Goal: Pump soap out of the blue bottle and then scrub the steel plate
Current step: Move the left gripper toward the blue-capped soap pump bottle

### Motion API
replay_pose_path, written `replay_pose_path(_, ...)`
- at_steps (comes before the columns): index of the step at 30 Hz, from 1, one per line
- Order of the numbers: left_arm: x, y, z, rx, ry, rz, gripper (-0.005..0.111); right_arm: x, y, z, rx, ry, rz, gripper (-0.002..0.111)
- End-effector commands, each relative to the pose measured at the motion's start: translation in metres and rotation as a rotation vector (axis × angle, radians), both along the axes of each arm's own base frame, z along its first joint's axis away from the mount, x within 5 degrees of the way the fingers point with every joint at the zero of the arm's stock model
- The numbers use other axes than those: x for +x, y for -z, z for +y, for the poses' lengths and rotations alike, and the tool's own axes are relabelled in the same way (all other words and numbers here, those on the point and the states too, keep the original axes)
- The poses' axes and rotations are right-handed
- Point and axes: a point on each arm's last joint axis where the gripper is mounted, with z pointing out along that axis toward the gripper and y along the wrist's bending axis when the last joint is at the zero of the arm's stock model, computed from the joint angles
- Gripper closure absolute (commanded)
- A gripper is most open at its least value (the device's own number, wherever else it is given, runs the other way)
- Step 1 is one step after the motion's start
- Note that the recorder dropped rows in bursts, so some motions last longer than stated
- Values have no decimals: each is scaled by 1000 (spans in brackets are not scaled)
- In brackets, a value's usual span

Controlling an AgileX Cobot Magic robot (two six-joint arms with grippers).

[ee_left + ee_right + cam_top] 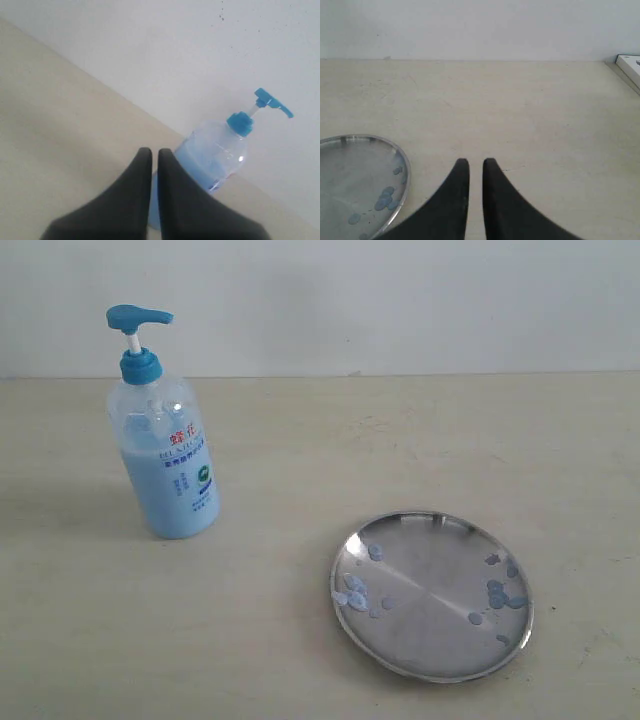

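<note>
The blue bottle (165,455) stands upright at the left of the table, its blue pump head up and light blue soap filling most of it. The steel plate (430,575) lies flat to the right and nearer, with pale blue soap blobs (355,592) along two sides. Neither arm shows in the exterior view. My left gripper (154,151) is shut with nothing in it, short of the bottle (215,155). My right gripper (475,162) is also shut and empty, over bare table beside the plate (350,165).
A pale wall runs behind the beige table. A white flat object (630,65) lies at the table's far edge in the right wrist view.
</note>
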Motion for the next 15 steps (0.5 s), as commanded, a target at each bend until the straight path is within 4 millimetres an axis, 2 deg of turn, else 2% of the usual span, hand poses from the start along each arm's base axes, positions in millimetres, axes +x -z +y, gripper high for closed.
replay_pose_path(1,0,-6,5,-104,-64,-85,102,0,-2,0,-4,5,-18,107)
replay_pose_path(3,-2,-17,16,-84,-182,-203,102,0,-2,0,-4,5,-18,107)
replay_pose_path(5,-6,-47,21,63,-241,-301,102,0,-2,0,-4,5,-18,107)
replay_pose_path(7,3,-75,20,182,-223,-282,102,0,-2,0,-4,5,-18,107)
replay_pose_path(9,22,-102,20,258,-187,-237,102,0,-2,0,-4,5,-18,107)
replay_pose_path(11,55,-119,20,341,-148,-176,102,0,-2,0,-4,5,-18,107)
replay_pose_path(13,90,-122,19,411,-120,-169,102,0,-2,0,-4,5,-18,107)
replay_pose_path(15,129,-116,6,481,-42,-277,102,0,-2,0,-4,5,-18,107)
